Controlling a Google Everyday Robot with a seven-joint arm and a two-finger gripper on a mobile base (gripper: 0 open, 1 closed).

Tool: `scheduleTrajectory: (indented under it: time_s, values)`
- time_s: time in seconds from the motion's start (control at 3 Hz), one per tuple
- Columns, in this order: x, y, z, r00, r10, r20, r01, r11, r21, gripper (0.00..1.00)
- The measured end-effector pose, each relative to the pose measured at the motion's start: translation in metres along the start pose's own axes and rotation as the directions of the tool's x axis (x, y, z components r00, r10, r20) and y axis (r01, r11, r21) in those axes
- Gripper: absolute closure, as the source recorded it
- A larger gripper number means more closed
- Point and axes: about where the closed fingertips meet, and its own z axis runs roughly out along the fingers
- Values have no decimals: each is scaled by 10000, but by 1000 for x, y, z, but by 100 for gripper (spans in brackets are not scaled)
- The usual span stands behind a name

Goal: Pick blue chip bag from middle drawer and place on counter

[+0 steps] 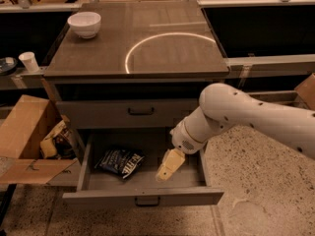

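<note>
The blue chip bag (121,162) lies flat on the floor of the open middle drawer (142,196), left of centre. It is dark navy with white lettering. My gripper (167,167) hangs over the drawer's middle, pointing down, about a hand's width to the right of the bag and not touching it. Its pale fingers are wide open with nothing between them. The counter (162,48) is the grey-brown cabinet top above, marked with a pale circular arc.
A white bowl (84,23) sits on the counter's back left corner. The upper drawer (141,111) is closed. An open cardboard box (30,136) with clutter stands left of the cabinet. A white cup (28,61) sits on a left shelf. My white arm (256,117) reaches in from the right.
</note>
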Motion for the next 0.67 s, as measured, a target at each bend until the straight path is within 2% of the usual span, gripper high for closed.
scheduleTrajectory:
  time_s: [0.33,0.67]
  values:
    - [-2,-11,62,9977,115,666,-71,9978,-663,0]
    - [-4,-17,107,9853,492,1639,-325,9941,-1031,0]
